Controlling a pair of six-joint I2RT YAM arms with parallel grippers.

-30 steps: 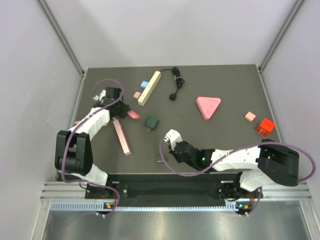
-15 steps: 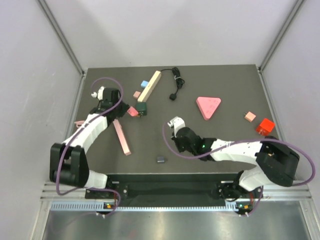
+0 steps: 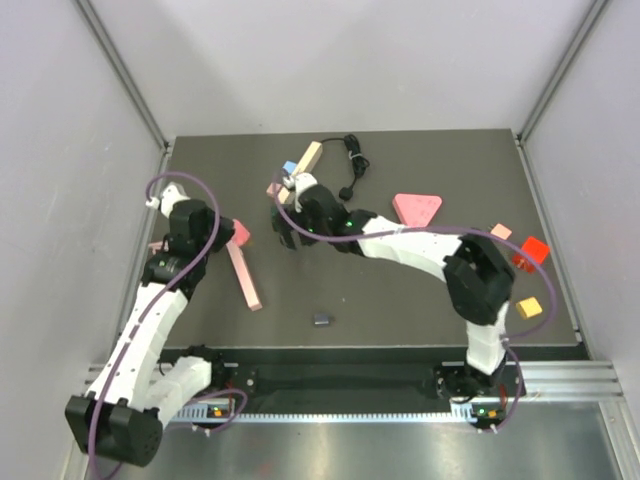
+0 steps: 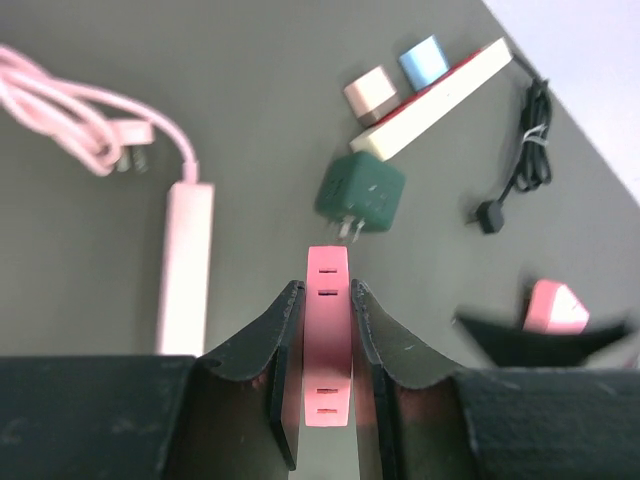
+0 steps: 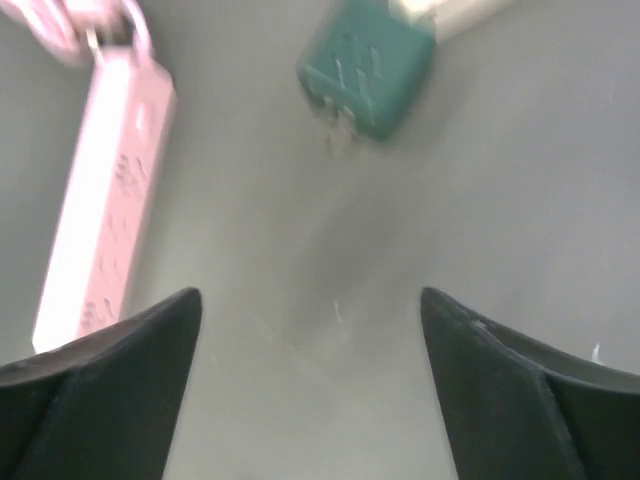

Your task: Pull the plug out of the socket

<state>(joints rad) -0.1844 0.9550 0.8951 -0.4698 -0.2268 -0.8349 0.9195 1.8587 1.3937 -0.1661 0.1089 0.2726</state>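
Left gripper (image 4: 328,292) clamps the pink socket (image 4: 328,345) at frame bottom, bracing it; green plug (image 4: 362,197) lies just above, prongs bare, seemingly already out. Right gripper (image 5: 310,300) hovers spread wide over it, empty, ready to grab.

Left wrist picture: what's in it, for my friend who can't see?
The left gripper pinches a small pink socket block. A green plug lies just past its tip, prongs pointing back at it. A long pink power strip lies left.
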